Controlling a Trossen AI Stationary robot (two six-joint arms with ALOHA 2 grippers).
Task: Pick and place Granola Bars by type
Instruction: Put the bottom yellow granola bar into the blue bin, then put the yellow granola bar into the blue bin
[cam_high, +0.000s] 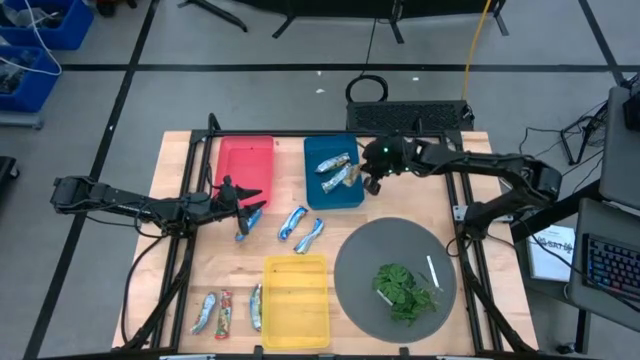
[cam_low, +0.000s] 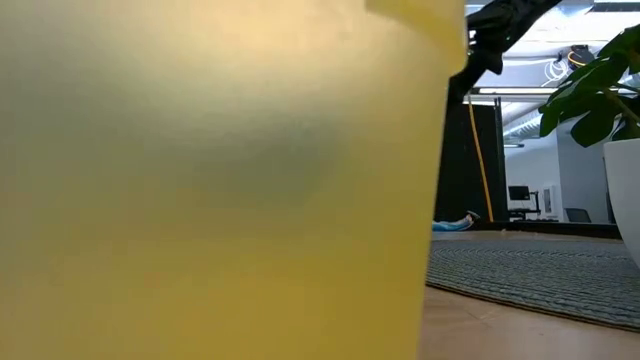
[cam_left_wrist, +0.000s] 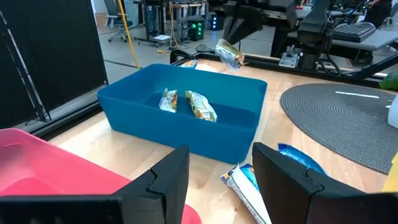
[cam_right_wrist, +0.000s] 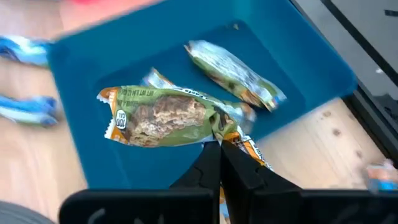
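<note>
My right gripper (cam_high: 372, 182) is shut on a green-and-tan granola bar (cam_right_wrist: 161, 118) over the right rim of the blue bin (cam_high: 333, 195). Two more green-and-tan bars (cam_high: 335, 170) lie in that bin. My left gripper (cam_high: 247, 200) is open and well above the table, in front of the red bin (cam_high: 245, 158). A blue-and-white bar (cam_left_wrist: 245, 186) lies on the table right beside one of its fingers. Two other blue-and-white bars (cam_high: 300, 228) lie on the wood between the bins. My right gripper pinches the held bar's crimped wrapper end (cam_right_wrist: 219, 132) between its two fingers. The bar sticks out from the fingertips, lifted clear above the blue bin. In the left wrist view the bar (cam_left_wrist: 229, 53) is tilted over the bin's far rim.
A yellow bin (cam_high: 296, 300) stands at the near edge and fills most of the low view (cam_low: 200, 180). Three bars (cam_high: 225, 312) lie to its left. A grey round mat (cam_high: 360, 270) at the near right holds a green leafy bunch (cam_high: 403, 290) and a thin white stick (cam_high: 433, 272).
</note>
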